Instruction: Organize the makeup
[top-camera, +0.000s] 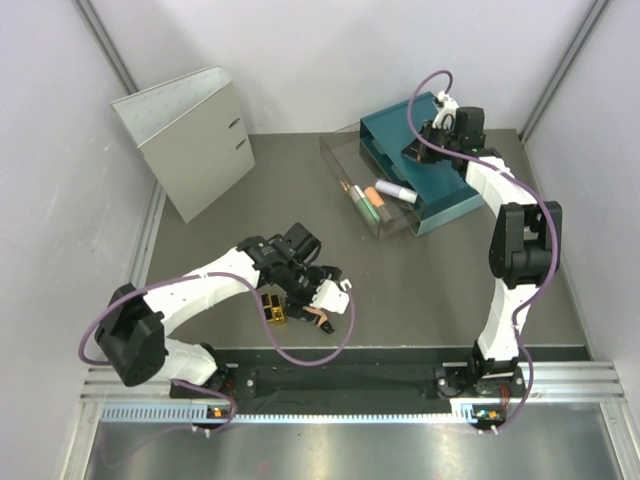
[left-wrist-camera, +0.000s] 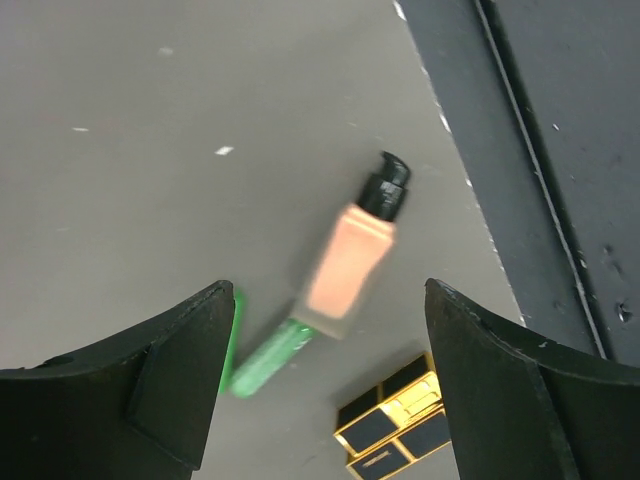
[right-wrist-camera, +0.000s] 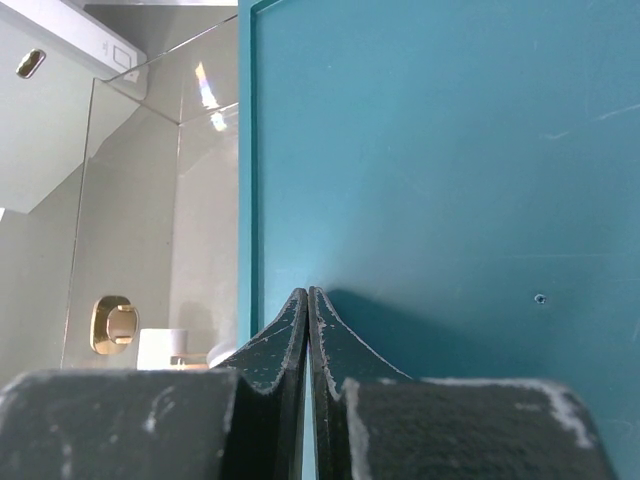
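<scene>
Plainly, the left gripper (left-wrist-camera: 330, 292) hangs with its jaws well apart and nothing in their grip, poised above the peach-orange tube (left-wrist-camera: 350, 265), which lies flat on the table (left-wrist-camera: 150, 150) near the front edge, left of centre. A green tube (left-wrist-camera: 268, 362) lies touching or just beside the peach one's bottom end; the wrist view is too blurred to say which. The gold-and-black block (left-wrist-camera: 392, 422) sits close by, just left of the gripper in the top view. To take the peach tube cleanly, the jaws should straddle the middle of its body across the narrow way. They should come down low enough to close on it alone, catching neither the green tube nor the block. The likely destination is the clear plastic box (top-camera: 340, 160) at the far right, where other tubes (top-camera: 378, 205) lie, beside the teal drawer box (top-camera: 455, 200). The right gripper (right-wrist-camera: 308, 296) is pressed shut and empty, its tips at the teal box's top.
</scene>
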